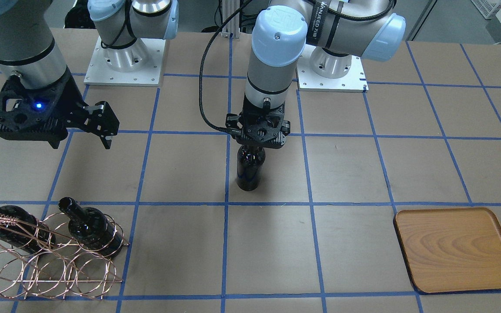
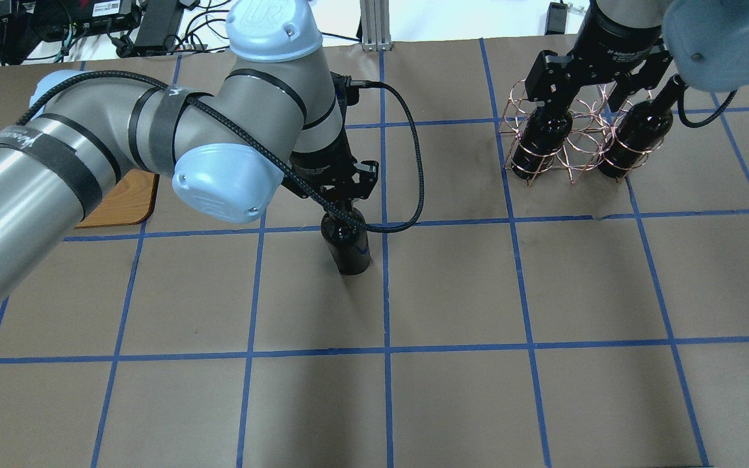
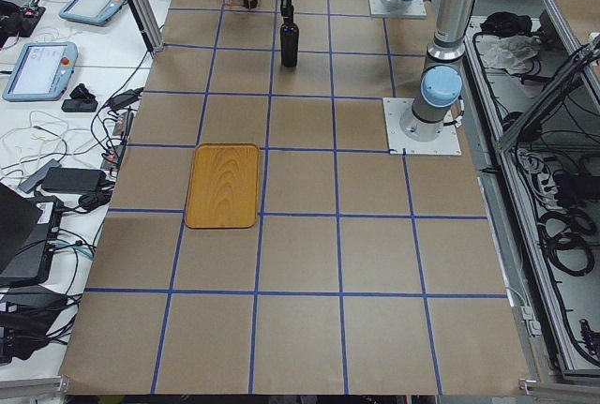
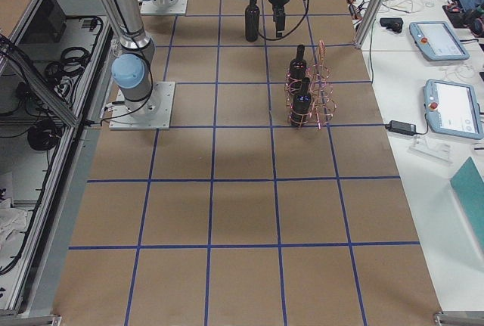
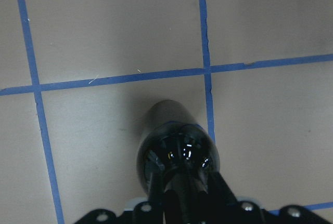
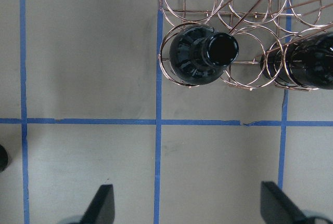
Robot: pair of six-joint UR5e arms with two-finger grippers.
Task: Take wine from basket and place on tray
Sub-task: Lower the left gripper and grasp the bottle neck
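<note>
My left gripper (image 1: 257, 147) is shut on the neck of a near-black wine bottle (image 1: 248, 171) and holds it upright at the table's middle; I cannot tell if its base touches the table. It also shows in the overhead view (image 2: 350, 252) and in the left wrist view (image 5: 177, 154). The copper wire basket (image 1: 50, 265) holds two more bottles (image 1: 90, 227) (image 1: 9, 228). My right gripper (image 1: 102, 130) is open and empty, hovering beside the basket (image 6: 244, 5), its fingers (image 6: 101, 206) wide apart. The wooden tray (image 1: 457, 250) lies empty at the table's other end.
The table is brown paper with a blue tape grid. The two arm bases (image 1: 124, 65) (image 1: 331, 71) stand at the robot's edge. The left arm's black cable (image 2: 413, 169) loops beside the held bottle. Operator desks with tablets (image 4: 446, 107) lie beyond the table.
</note>
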